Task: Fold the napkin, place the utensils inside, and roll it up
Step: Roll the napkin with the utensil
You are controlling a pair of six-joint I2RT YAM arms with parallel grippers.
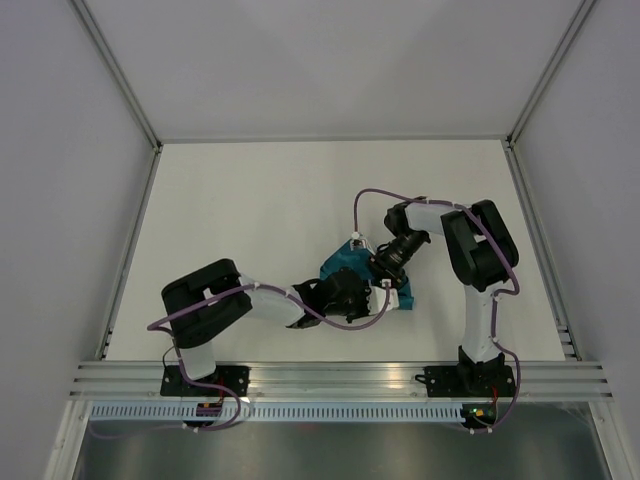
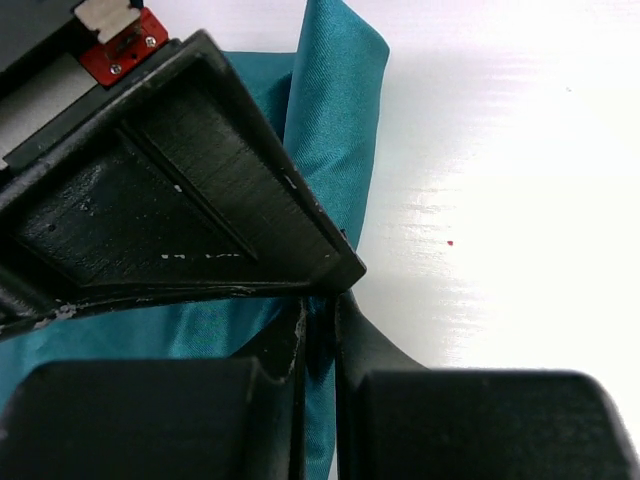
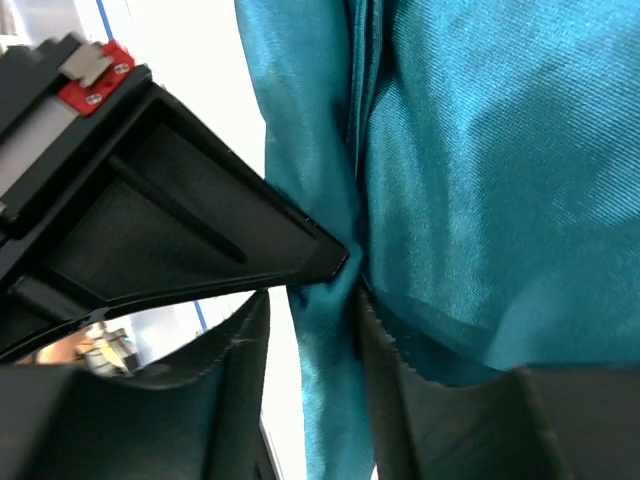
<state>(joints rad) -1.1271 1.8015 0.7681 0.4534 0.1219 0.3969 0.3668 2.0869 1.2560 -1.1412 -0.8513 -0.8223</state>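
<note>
The dark teal napkin (image 1: 338, 266) lies bunched on the white table in front of the arms, and both grippers meet over it. My left gripper (image 1: 352, 298) reaches in from the left. In the left wrist view its jaws (image 2: 320, 310) are pressed together on a thin fold of the napkin (image 2: 335, 120). My right gripper (image 1: 385, 268) comes down from the right. In the right wrist view its jaws (image 3: 312, 300) stand apart, with a hanging fold of the napkin (image 3: 500, 180) between them, touching only the right finger. The utensils are out of view.
The white table (image 1: 250, 200) is enclosed by pale walls on three sides. An aluminium rail (image 1: 330, 375) runs along the near edge, carrying both arm bases. Purple cables loop along the arms over the napkin.
</note>
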